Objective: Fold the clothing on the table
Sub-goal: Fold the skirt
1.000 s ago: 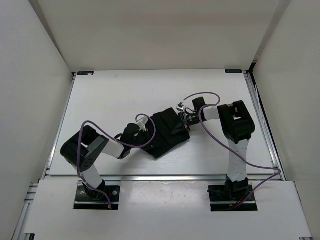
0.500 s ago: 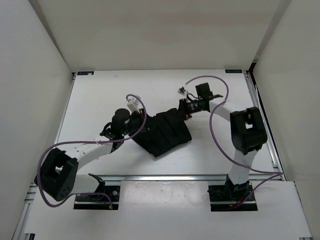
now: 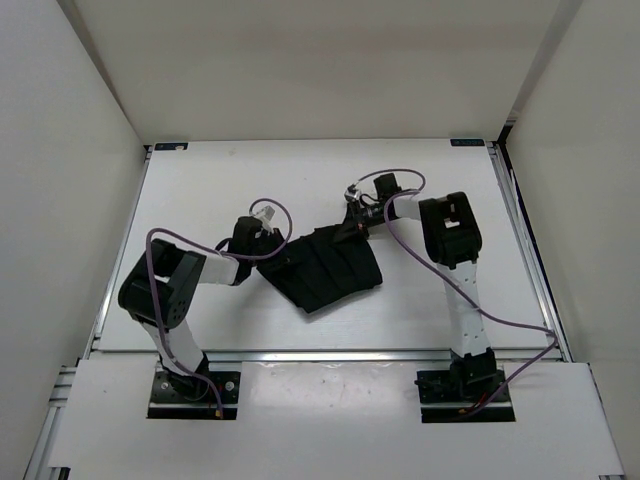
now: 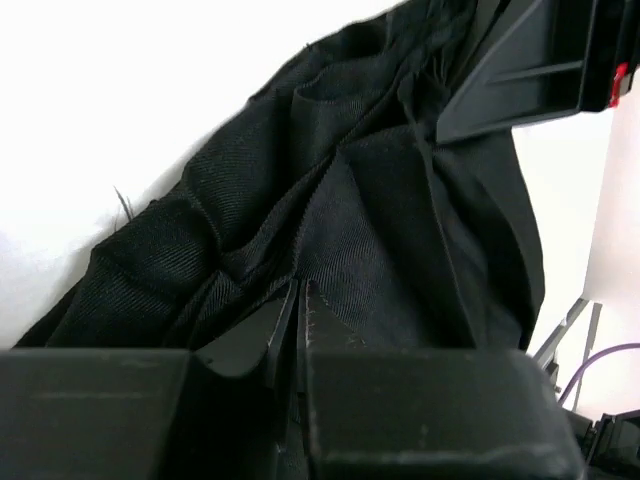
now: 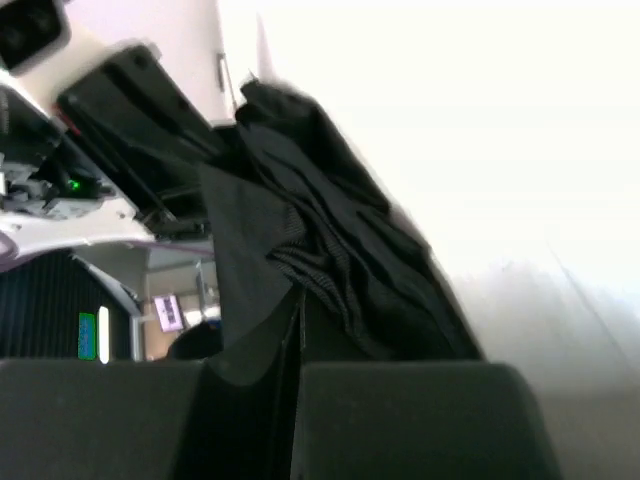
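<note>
- White walls (image 3: pixel 70 200) close in the left, far and right sides.
- A white panel (image 3: pixel 330 405) lies across the near edge.
- Two small blue tags (image 3: pixel 172 146) (image 3: pixel 466 142) sit at the foot of the far wall.
- Behind, blurred in the right wrist view: possibly a small lit screen (image 5: pixel 167 312).

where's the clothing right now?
Top view: the clothing is bunched near the middle of the table, gripped by the left gripper at its left edge and the right gripper at its far-right corner.

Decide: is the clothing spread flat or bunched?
Bunched. The clothing rises in overlapping folds and creases, pinched by the left gripper and the right gripper.
</note>
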